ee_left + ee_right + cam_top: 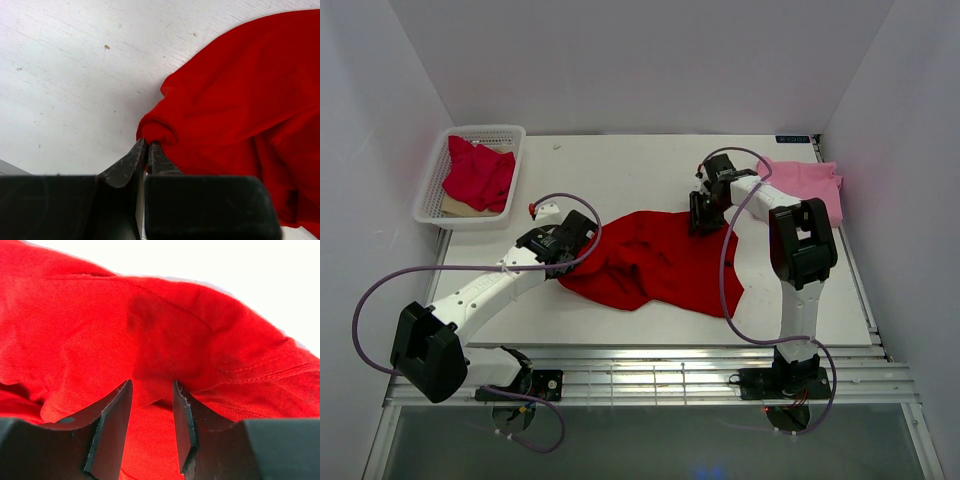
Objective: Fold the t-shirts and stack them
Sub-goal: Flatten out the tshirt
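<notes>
Bright red t-shirt (pixel 655 262): crumpled in the middle of the desk (pixel 620 170). A hand sits at each end, so we take it as the shirt in work.
Left hand (pixel 146 146): jaws all but closed, pinching a small rolled fold at the shirt's left edge. The rest of the cloth spreads away to the right of the fingers.
Right hand (pixel 150 392): fingers a narrow gap apart with a tongue of red cloth in the gap. We cannot tell whether they bite or only straddle it. This hand sits at the shirt's far right edge.
Long axis: the shirt runs left to right across the desk, from one hand to the other.
Nearer arm: each hand is at its own end, and neither has to reach across.
Next move, as we judge it: pull the two ends apart along that axis so the cloth lies flat before folding.
Light pink t-shirt (pixel 810 185): folded at the far right of the desk, near the right hand and apart from the red one.
Crimson t-shirt (pixel 478 172): heaped unfolded in the white mesh basket (pixel 430 195), far left.
Writing: we see none on the cloth. The small dark tag (pixel 793 139) on the desk's far edge is too small to read.
</notes>
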`<act>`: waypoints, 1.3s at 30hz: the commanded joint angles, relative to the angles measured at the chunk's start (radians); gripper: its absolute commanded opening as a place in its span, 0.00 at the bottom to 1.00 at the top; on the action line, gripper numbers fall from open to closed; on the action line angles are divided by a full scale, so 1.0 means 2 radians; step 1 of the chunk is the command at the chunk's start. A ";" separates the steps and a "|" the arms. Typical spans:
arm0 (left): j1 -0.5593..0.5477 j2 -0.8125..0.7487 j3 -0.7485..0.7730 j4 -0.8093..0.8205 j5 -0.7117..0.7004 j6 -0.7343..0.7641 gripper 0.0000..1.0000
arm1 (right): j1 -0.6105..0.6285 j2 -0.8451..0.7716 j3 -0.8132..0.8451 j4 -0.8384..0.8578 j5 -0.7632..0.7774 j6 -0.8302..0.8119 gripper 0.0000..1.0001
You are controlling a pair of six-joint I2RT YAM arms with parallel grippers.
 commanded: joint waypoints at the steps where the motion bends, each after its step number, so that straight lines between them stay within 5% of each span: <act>1: 0.002 -0.008 0.018 0.006 0.001 0.002 0.09 | 0.000 -0.013 -0.005 -0.002 0.006 0.003 0.44; 9: 0.003 -0.008 0.021 0.007 -0.002 0.009 0.09 | 0.010 0.009 -0.009 0.002 0.004 0.002 0.42; 19: 0.004 -0.019 0.012 0.005 -0.006 0.008 0.08 | 0.017 0.014 -0.016 -0.006 0.021 -0.008 0.09; 25: 0.017 -0.015 0.042 0.013 -0.010 0.023 0.08 | 0.016 -0.001 0.068 -0.061 0.052 -0.014 0.08; 30: 0.040 0.031 0.129 0.057 -0.010 0.096 0.06 | -0.003 0.001 0.225 -0.134 0.057 -0.025 0.08; 35: 0.088 0.093 0.293 0.094 0.018 0.166 0.06 | -0.039 0.012 0.385 -0.194 0.033 -0.024 0.08; 39: 0.110 0.143 0.413 0.113 0.033 0.213 0.06 | -0.063 -0.023 0.370 -0.184 0.018 -0.020 0.08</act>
